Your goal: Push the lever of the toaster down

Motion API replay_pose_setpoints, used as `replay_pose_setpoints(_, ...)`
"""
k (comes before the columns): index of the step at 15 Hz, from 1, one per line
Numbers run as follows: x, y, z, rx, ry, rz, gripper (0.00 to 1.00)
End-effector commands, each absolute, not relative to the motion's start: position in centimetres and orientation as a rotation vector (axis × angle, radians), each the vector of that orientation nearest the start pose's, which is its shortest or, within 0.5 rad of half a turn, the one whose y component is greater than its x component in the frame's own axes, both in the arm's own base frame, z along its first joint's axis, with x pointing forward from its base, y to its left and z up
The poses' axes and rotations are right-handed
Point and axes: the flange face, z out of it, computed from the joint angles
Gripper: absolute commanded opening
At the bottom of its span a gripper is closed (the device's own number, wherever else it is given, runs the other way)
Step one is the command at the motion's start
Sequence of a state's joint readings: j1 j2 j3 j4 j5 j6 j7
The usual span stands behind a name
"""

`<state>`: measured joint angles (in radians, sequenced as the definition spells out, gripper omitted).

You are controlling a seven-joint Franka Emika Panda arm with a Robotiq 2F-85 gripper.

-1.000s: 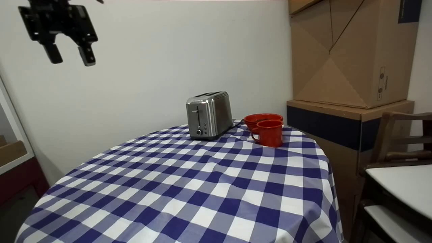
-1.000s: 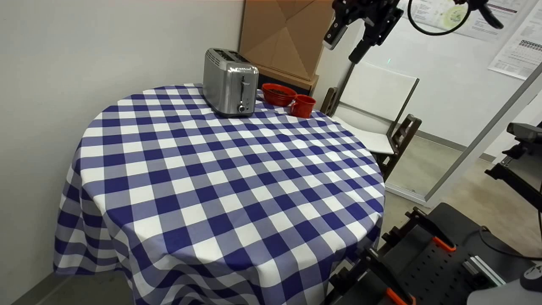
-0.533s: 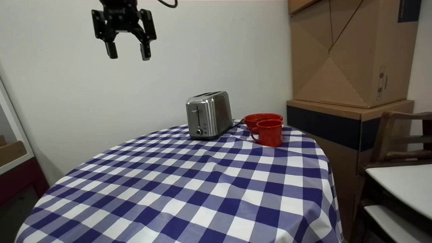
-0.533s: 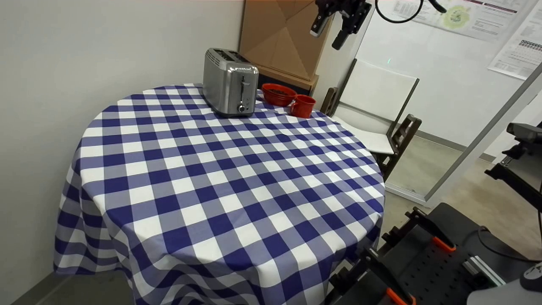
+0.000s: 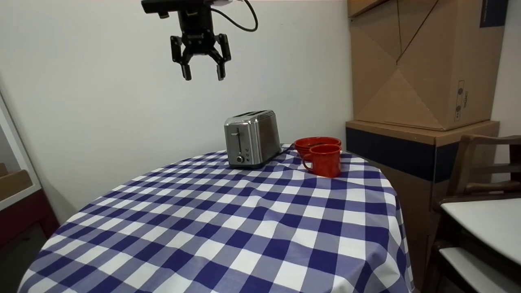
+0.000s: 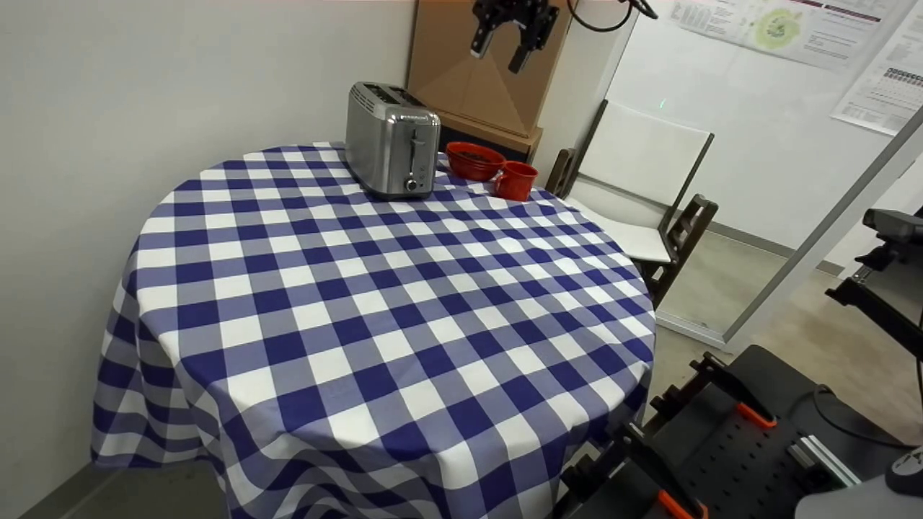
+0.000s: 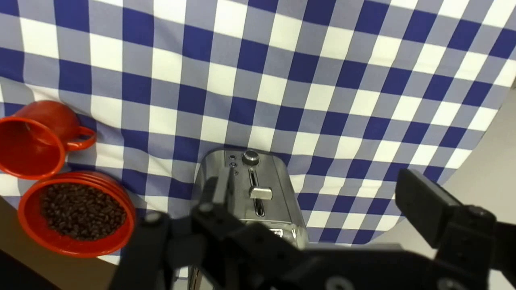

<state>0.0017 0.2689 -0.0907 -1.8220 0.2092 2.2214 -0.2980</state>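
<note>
Toaster upright on the checked tablecloth. Its lever sits high on the end face; I judge it not yet pushed. Gripper hangs in the air above, well apart, fingers spread wide, nothing between them.

Possible trouble: the lever is a small tab. Come down with it centred between the spread fingers and it could pass through the gap untouched. Too far in over the toaster, a fingertip would press the housing instead; too far out, it would miss or slip off the lip. A slanted push might slide or tip the toaster, since the tablecloth beneath looks loose and wrinkled. Red mug and bowl of dark beans stand near; a wide approach from their side could knock either.
</note>
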Motion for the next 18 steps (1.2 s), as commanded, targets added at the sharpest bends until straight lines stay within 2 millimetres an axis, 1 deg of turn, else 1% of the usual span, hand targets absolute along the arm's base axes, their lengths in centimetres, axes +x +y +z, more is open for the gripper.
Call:
replay_pose_setpoints(1,69.5,-5.0,38.3,-3.017,-0.147,-0.222,1.0)
replay_pose_setpoints(3,71.6,-4.9,36.9,-3.022,-0.155,-0.214,1.0)
replay_pose_setpoints(4,72.5,-4.7,36.2,-3.017,-0.162,-0.202,0.98)
replay_pose_setpoints(6,74.3,-4.4,35.0,-3.022,-0.182,-0.192,0.73)
replay_pose_setpoints(8,75.9,-3.9,34.0,-3.035,-0.193,-0.198,0.62)
replay_pose_setpoints(11,77.9,-3.4,32.5,-3.056,-0.19,-0.202,0.37)
replay_pose_setpoints(12,78.5,-3.3,32.0,-3.064,-0.186,-0.207,0.31)
replay_pose_setpoints(15,80.0,-3.5,30.4,-3.087,-0.137,-0.224,0.07)
replay_pose_setpoints(16,80.4,-3.5,29.8,-3.091,-0.12,-0.228,0.01)
replay_pose_setpoints(18,81.0,-3.5,28.5,-3.099,-0.086,-0.225,0.0)
